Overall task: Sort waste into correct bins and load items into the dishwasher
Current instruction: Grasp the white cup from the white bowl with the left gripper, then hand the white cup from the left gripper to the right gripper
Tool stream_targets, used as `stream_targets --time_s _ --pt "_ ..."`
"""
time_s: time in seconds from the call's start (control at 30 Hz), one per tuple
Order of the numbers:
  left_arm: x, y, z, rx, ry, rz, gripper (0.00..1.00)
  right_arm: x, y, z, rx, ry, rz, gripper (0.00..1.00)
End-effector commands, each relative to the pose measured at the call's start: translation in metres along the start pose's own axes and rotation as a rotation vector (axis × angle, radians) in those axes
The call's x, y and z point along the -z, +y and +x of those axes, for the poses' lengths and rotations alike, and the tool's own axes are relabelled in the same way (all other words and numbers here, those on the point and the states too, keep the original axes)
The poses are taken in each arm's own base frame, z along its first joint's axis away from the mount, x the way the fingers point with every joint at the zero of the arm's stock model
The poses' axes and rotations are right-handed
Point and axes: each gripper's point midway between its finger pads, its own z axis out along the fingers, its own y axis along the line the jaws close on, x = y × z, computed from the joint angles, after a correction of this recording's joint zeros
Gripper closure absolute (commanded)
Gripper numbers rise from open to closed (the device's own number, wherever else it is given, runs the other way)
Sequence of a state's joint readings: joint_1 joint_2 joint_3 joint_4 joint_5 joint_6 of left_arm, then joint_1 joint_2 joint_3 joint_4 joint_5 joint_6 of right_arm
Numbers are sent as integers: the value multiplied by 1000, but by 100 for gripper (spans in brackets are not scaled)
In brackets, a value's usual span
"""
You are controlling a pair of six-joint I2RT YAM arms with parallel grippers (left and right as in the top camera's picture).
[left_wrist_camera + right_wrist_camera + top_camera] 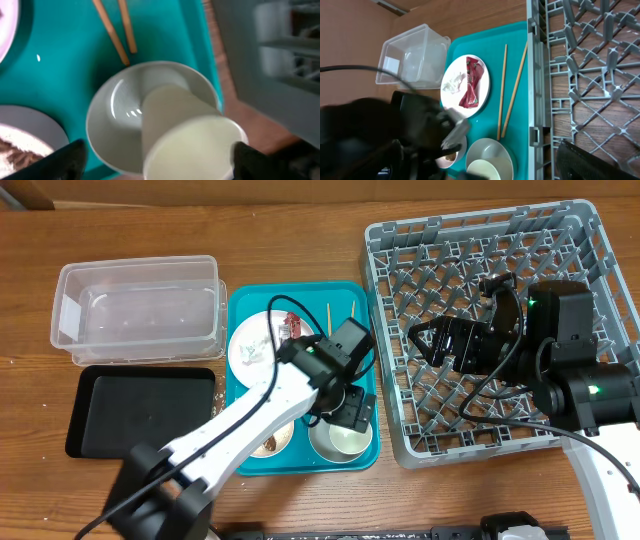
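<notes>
Your left end effector [159, 155] hangs over the small white cup [187, 137]. Its fingers are spread to either side of the cup, and you can see a gap on the left side, so they are not clamped on it. The cup sits inside an empty pale round bowl [112, 107] at the front right corner of the teal serving tray [310, 300]. Just beside that bowl is a second pale bowl [35, 127] holding white rice and brown scraps [12, 147].

The two thin wooden chopsticks [509, 90] lie side by side on the tray, near the edge that faces the rack. The round white plate [454, 65] carries the red printed sachet wrapper [472, 82] and the crumpled white napkin [452, 82].

Your right end effector [428, 342] hovers above the large grey plastic dish rack [440, 270]. Its fingers are wide apart and hold nothing. The clear rectangular tub [135, 305] and the shallow black tray [140, 410] sit on the bench [300, 230] to the tray's left.
</notes>
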State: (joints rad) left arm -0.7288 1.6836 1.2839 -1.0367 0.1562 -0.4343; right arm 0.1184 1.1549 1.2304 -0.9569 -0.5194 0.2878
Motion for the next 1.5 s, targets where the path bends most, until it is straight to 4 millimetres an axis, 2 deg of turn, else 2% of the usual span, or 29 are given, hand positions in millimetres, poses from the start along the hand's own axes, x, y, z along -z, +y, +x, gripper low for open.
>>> stream_targets --time_s 0.0,0.13,0.23,0.27,0.37,0.43,0.47,0.63,0.77,0.93,1.0,1.13,1.3,1.47 --pt "-12 6 -9 39 -6 -46 26 11 11 -9 26 -42 -22 0" --pt "-25 8 -5 40 37 -66 48 11 11 -10 27 -43 -22 0" --pt "-29 6 -3 37 53 -63 89 11 11 -10 27 -42 -21 0" --pt "-28 5 -2 37 56 -55 96 11 11 -10 27 -42 -21 0" --pt "-19 0 0 42 63 -25 96 11 11 -9 27 -42 -22 0" --pt "-7 -1 -1 53 52 -3 96 11 11 -9 26 -39 -21 0" --pt "11 4 -5 76 26 8 96 11 11 -9 29 -39 -20 0" --pt "64 30 -15 166 -68 91 96 11 17 -9 36 -36 -57 0" --pt "110 38 -24 165 -152 361 96 14 44 -9 71 -24 -205 2" --pt "183 42 -33 102 -298 870 96 30 100 -7 199 -5 -495 5" --pt "203 46 -32 103 -337 1000 96 33 123 -2 279 -4 -581 5" --pt "216 47 -26 137 -335 1084 96 23 153 8 378 -1 -627 5" --pt "230 39 -20 142 -323 1183 96 2 160 16 389 32 -615 5" --pt "231 37 -17 157 -309 1199 96 -9 170 28 399 92 -656 5"
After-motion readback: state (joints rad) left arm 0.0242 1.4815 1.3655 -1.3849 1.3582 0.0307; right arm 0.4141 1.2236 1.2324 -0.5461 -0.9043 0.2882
